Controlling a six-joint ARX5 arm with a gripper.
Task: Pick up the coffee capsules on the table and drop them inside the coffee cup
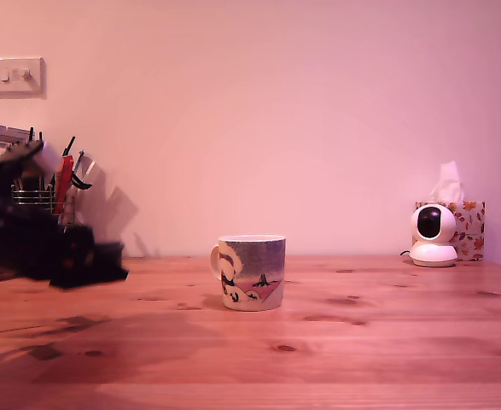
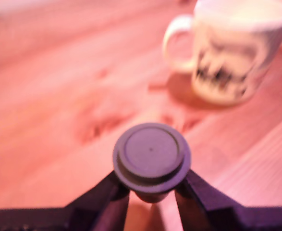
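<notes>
In the wrist view my gripper (image 2: 152, 186) is shut on a dark coffee capsule (image 2: 152, 155). Its round flanged end faces the camera, and one finger presses on each side of its body. It hangs above the pine table (image 2: 59, 96). The cream coffee cup (image 2: 237, 53), with its handle turned toward the gripper, stands a short way beyond. In the exterior view the dark arm ends in the gripper (image 1: 105, 260), low over the table (image 1: 361, 359) at the exterior view's left and well left of the coffee cup (image 1: 250, 272). The capsule cannot be made out there.
A wire-mesh pen holder (image 1: 45, 192) stands behind the arm at the exterior view's left, under a wall switch (image 1: 11, 75). At the back right are a small white camera (image 1: 434, 235) and a floral tissue box (image 1: 465, 229).
</notes>
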